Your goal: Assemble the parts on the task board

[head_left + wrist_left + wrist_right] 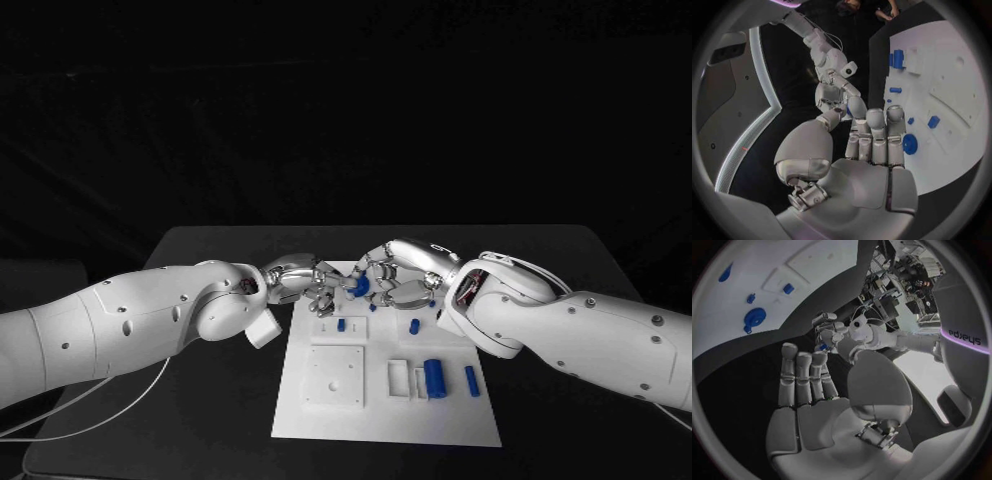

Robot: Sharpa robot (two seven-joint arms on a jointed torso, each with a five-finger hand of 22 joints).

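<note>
Over the far end of the white task board [382, 415], my left hand [306, 282] and right hand [400, 275] meet fingertip to fingertip. A small blue part [358, 285] sits between them, above the board. In the left wrist view this blue part [849, 107] lies between my left hand's [870, 150] thumb and a straight finger, with the right hand's fingertips [833, 94] on it. In the right wrist view the blue part [822, 346] sits at the tip of my right hand's [811, 390] fingers, against the left hand [826, 326].
On the board lie a thick blue cylinder [434, 377], a slim blue pin [472, 380] and four small blue pieces [414, 326] [342, 324]. A round blue part [909, 144] sits near the board's [954, 100] far edge. Black table surrounds the board.
</note>
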